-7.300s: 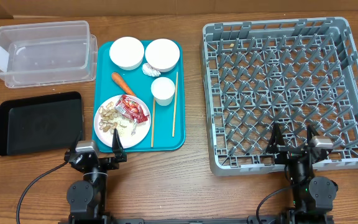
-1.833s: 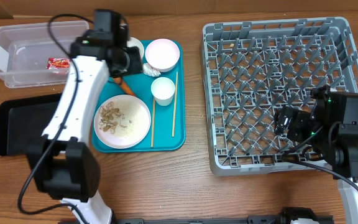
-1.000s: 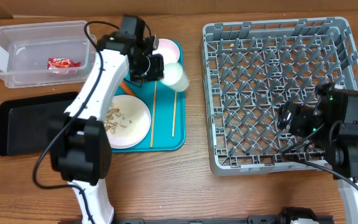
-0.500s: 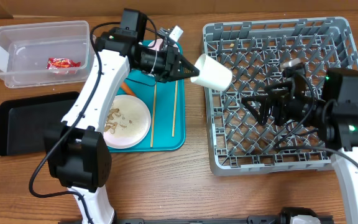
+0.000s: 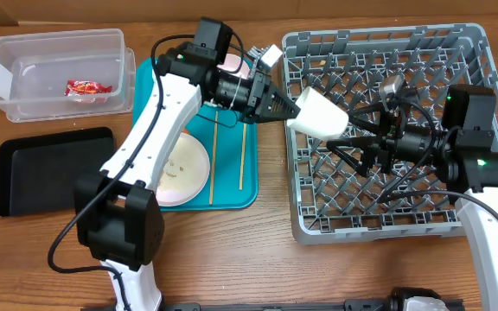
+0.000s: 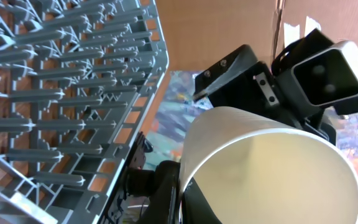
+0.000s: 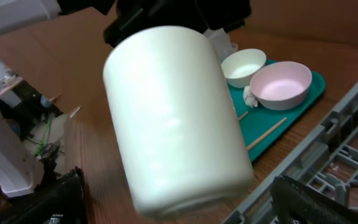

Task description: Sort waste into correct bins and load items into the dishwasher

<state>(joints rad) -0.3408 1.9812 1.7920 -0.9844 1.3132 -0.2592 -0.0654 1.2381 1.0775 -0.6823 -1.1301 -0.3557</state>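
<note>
While it is gripped by its rim in the closed left claw point(image 5: 289, 110), the small white cup point(image 5: 320, 115) is held in the air, tipped on its side, above the left edge of the grey dish rack point(image 5: 379, 35). Smooth, plain, slightly tapered walls are seen, with the base turned toward the right claw point(image 5: 353, 142). That claw is spread wide with nothing in it, just beside the cup. Open lattice is seen below and to the right. On the table point(image 5: 275, 250), the teal tray point(image 5: 232, 197) is set near the rack's left wall.
</note>
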